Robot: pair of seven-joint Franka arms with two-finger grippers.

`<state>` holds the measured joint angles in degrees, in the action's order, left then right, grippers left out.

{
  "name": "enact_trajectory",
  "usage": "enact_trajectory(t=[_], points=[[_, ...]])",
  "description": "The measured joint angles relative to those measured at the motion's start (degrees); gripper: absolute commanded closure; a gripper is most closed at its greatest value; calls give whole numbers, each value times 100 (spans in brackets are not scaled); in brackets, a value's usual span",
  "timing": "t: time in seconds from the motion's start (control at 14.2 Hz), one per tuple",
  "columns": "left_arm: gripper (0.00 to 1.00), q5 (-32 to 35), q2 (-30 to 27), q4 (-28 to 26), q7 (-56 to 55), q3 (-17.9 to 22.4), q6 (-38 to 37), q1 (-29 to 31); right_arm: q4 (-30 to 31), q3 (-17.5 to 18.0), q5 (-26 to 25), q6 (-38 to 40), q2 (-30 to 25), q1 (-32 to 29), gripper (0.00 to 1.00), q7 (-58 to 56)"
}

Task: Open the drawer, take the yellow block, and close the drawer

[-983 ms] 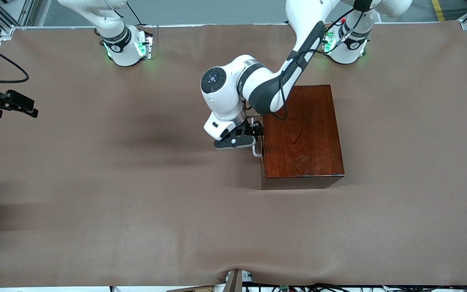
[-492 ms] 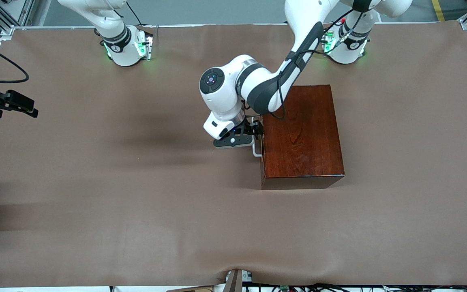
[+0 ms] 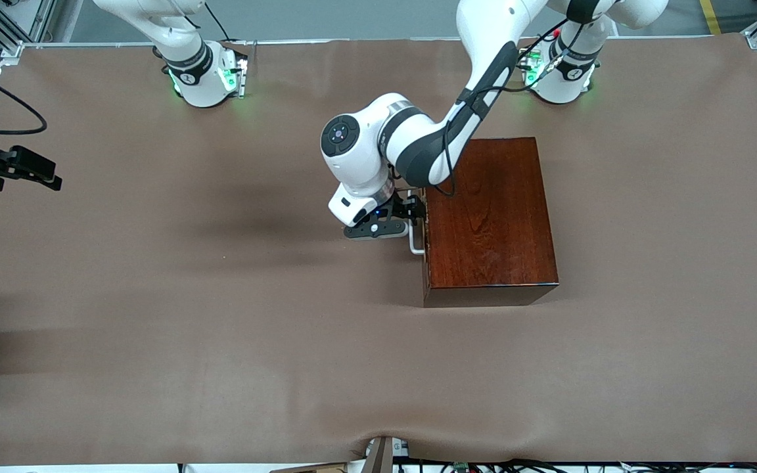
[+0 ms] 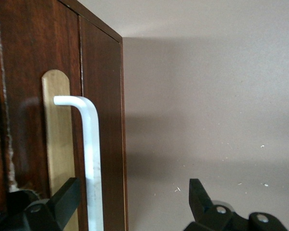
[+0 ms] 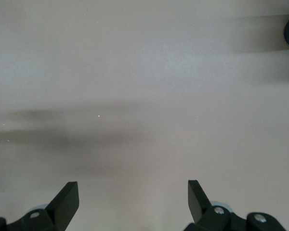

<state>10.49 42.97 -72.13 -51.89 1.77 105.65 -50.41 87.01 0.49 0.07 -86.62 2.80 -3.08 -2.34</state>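
The drawer [image 3: 424,230] is shut, flush in its heavy-looking wooden box [image 3: 490,217] mid-counter [image 3: 155,295]; rigid, probably slides stiffly. Grip its white handle [image 4: 91,159], a slim, likely slick bar running along the front that faces the right arm's end. Left tool [image 4: 130,207] straddles it, wide. Right tool [image 5: 133,202] waits wide over bare counter. Yellow block unseen.

The left claw [image 4: 132,204] gapes wide around the white handle [image 4: 89,159] of the closed drawer [image 4: 33,96]; bare tabletop [image 4: 212,96] lies alongside.
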Motion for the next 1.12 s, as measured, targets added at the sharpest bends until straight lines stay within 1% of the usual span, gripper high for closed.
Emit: enact_trajectory(t=[0.42,0.77,1.12], points=[[0,-26,62,0,-98,2,56,-37,0,0,0,0,0,0,0,0],[0,-43,66,0,-259,-35,291,-62,0,0,0,-1,0,0,0,0],[0,-299,68,0,-313,-16,479,-53,0,0,0,-1,0,0,0,0]])
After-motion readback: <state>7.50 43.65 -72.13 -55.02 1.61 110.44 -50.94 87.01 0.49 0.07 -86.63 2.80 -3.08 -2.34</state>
